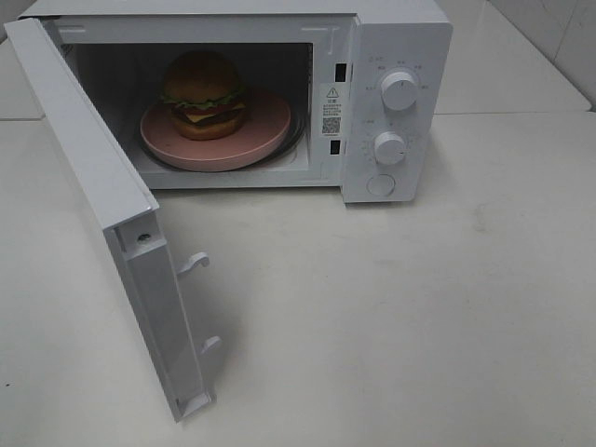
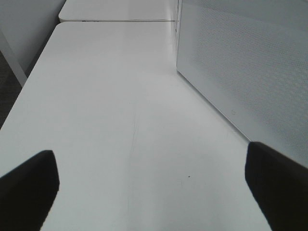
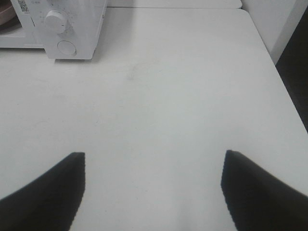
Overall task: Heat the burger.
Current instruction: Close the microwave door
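It looks like a test lab, not a home kitchen: plain white benches butted together, carrying one white microwave (its door open).

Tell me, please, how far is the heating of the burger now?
Done: the burger sits on the pink plate inside the microwave. In hand: nothing; the left gripper and right gripper hang open and empty above the table. Left: shut the open door and turn a knob to start heating.

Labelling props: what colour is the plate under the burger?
Pink plate, clearest in the exterior high view.
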